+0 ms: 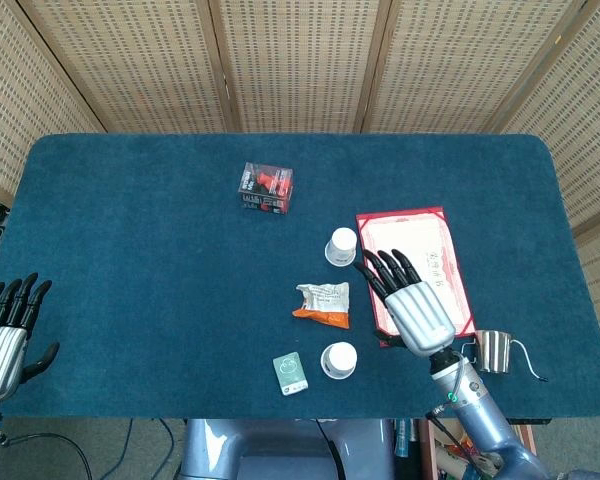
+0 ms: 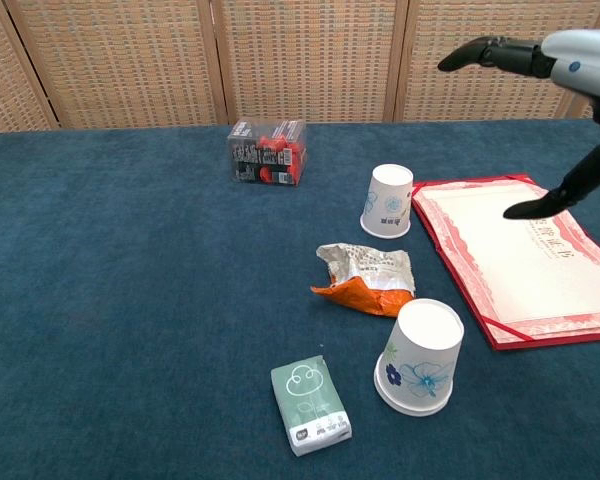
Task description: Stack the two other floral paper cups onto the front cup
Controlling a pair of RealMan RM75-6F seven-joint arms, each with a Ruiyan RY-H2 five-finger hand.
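At the front stand upside-down floral paper cups (image 2: 420, 357), one nested over another, also seen as the front cups (image 1: 339, 360) in the head view. A third floral cup (image 2: 388, 201) stands upside down farther back, by the red folder's corner; the same far cup (image 1: 342, 246) shows from above. My right hand (image 1: 410, 300) hovers open over the folder, right of both, fingers spread, holding nothing; the right hand (image 2: 565, 60) enters the chest view at the top right. My left hand (image 1: 5, 335) is open at the table's front left, far from the cups.
A red-bordered certificate folder (image 2: 520, 260) lies at the right. A crumpled snack wrapper (image 2: 365, 278) sits between the cups. A green tissue pack (image 2: 310, 404) lies left of the front cups. A red-and-black box (image 2: 268, 153) stands at the back. A steel pitcher (image 1: 495, 350) stands front right.
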